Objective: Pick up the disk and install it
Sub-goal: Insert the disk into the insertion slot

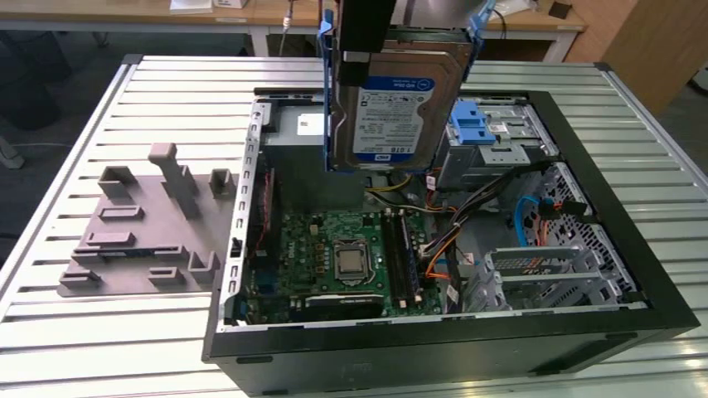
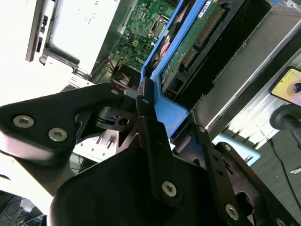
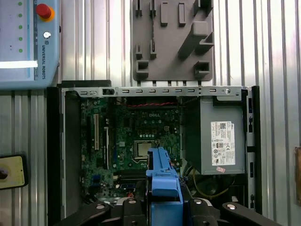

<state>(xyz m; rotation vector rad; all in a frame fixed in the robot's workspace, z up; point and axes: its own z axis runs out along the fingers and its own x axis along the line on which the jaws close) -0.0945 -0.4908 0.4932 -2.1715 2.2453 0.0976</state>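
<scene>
The disk [image 1: 395,109] hangs upright above the back of the open computer case [image 1: 619,249], its white and blue label facing the exterior view and its blue bracket [image 1: 327,99] along the edges. My gripper [image 1: 363,62] comes down from above and is shut on the disk's upper end. In the second wrist view the black fingers [image 2: 149,123] clamp the blue bracket [image 2: 170,111], with the disk's green circuit board [image 2: 187,52] beyond. In the first wrist view the bracket [image 3: 163,179] sticks out over the motherboard [image 3: 136,136].
Inside the case, a silver drive cage with a blue latch [image 1: 478,131] sits toward the exterior view's right of the disk. A grey power supply box [image 3: 221,141], cables [image 1: 443,240] and a grey part fixture [image 1: 144,224] on the slatted table are nearby.
</scene>
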